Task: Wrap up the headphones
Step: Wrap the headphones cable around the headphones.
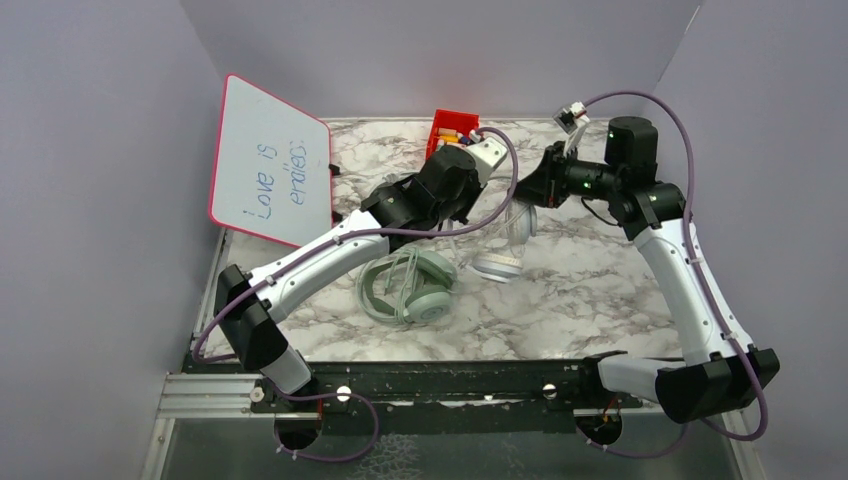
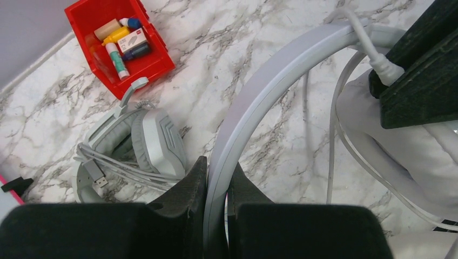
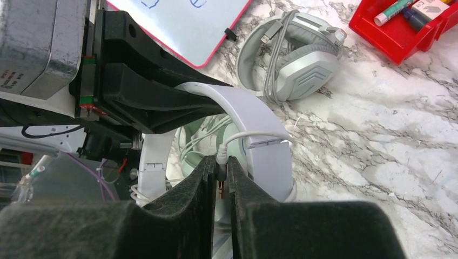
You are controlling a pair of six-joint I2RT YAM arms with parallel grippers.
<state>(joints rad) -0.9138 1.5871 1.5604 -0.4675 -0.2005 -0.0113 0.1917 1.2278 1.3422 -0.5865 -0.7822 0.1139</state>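
Note:
My left gripper is shut on the headband of the small white headphones, holding them up over the marble table. My right gripper is closed on the plug of their thin white cable, close to the headband. One white ear cup hangs low beneath both grippers. Flat on the table near the left arm lie the mint-green headphones, cable bundled on them. The grey-white headphones rest farther back with cable and USB plug wound round the cups.
A red bin of markers and small bottles stands at the back of the table. A red-framed whiteboard leans against the left wall. Grey walls close in the table on three sides.

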